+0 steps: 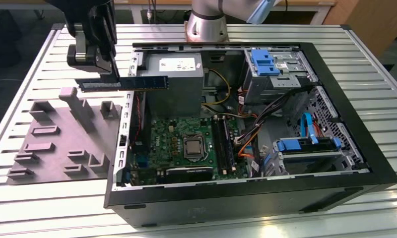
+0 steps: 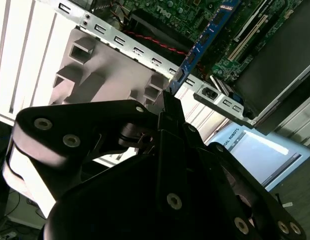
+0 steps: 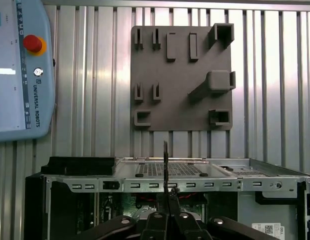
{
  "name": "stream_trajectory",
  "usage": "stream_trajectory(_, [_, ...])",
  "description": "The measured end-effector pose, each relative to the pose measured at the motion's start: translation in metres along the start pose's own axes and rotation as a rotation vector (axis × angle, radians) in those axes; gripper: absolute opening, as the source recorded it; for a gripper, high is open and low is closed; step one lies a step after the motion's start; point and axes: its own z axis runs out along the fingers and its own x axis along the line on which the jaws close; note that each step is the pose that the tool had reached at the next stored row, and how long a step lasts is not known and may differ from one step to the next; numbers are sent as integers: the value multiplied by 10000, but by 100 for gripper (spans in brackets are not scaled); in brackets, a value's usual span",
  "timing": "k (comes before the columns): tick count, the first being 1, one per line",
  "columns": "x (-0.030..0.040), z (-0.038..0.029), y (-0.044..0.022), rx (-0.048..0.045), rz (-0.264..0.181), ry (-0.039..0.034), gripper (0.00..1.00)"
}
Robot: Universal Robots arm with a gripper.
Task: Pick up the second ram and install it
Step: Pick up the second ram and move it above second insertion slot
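Note:
In the exterior view my gripper point(image 1: 109, 78) hangs above the table at the view's left, between the grey moulded tray point(image 1: 53, 148) and the open computer case point(image 1: 357, 148). It is shut on the second ram point(image 1: 129, 83), a slim dark stick held level and on edge, reaching over the case's wall. In the second wrist view the ram point(image 2: 205, 42) runs out from the gripper point(image 2: 171, 99) toward the green motherboard point(image 2: 195, 10). The first wrist view has the ram point(image 3: 166, 165) edge-on above the gripper point(image 3: 167, 202).
The motherboard point(image 1: 182, 144) lies in the case with long black slots point(image 1: 224, 144) beside the processor socket. A power supply point(image 1: 175, 74), cables and blue drive brackets point(image 1: 265, 62) crowd the case. A teach pendant point(image 3: 20, 70) lies on the slatted table point(image 3: 85, 75) beside the tray point(image 3: 182, 75).

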Motion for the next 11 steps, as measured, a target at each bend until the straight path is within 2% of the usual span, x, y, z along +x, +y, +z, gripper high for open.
stream_trajectory(11, [-1, -5, -114, 0, 0, 0, 11])
